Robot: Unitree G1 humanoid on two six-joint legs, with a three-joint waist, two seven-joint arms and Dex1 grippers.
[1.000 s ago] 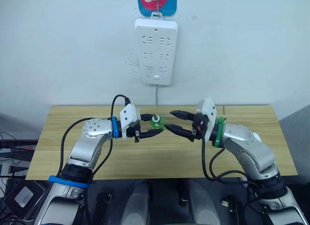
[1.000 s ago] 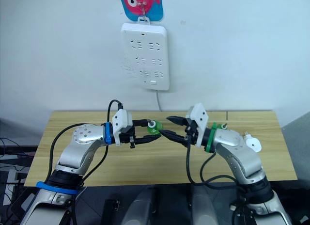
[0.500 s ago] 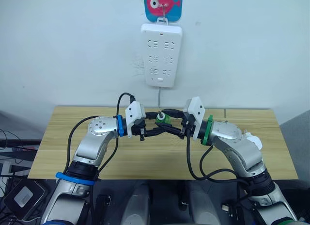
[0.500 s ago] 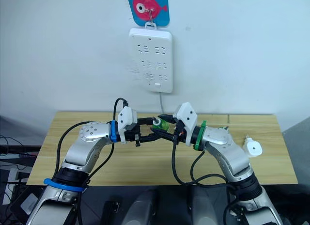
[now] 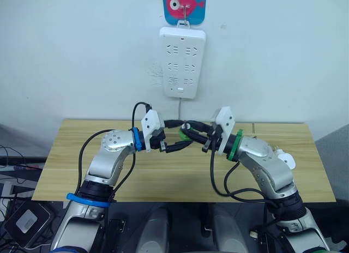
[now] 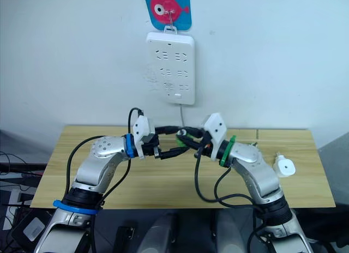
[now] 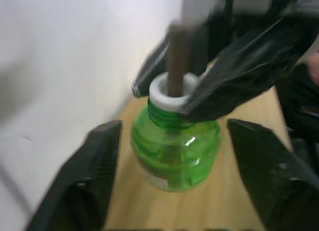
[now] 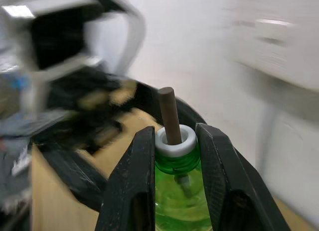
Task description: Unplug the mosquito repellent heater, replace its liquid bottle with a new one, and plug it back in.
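A green liquid bottle (image 8: 174, 191) with a white collar and a brown wick hangs above the table between my arms, also seen as the bottle (image 5: 185, 134). My right gripper (image 8: 174, 135) is shut on its white neck, one finger (image 8: 134, 176) on each side. My left gripper (image 7: 173, 126) is open around the bottle's body, and its fingers (image 7: 94, 171) stand apart from the green plastic. The mosquito repellent heater (image 5: 284, 158), a small white rounded unit, lies on the table beyond my right forearm.
A long white power strip (image 5: 182, 62) hangs on the wall above the table, its cord running down behind the wooden table (image 5: 163, 176). A blue hanger with a pink fish (image 5: 184, 2) holds it.
My right gripper has come in from the right and shut on the bottle's neck. My left gripper, which held the bottle, has opened. The camera has also shifted.
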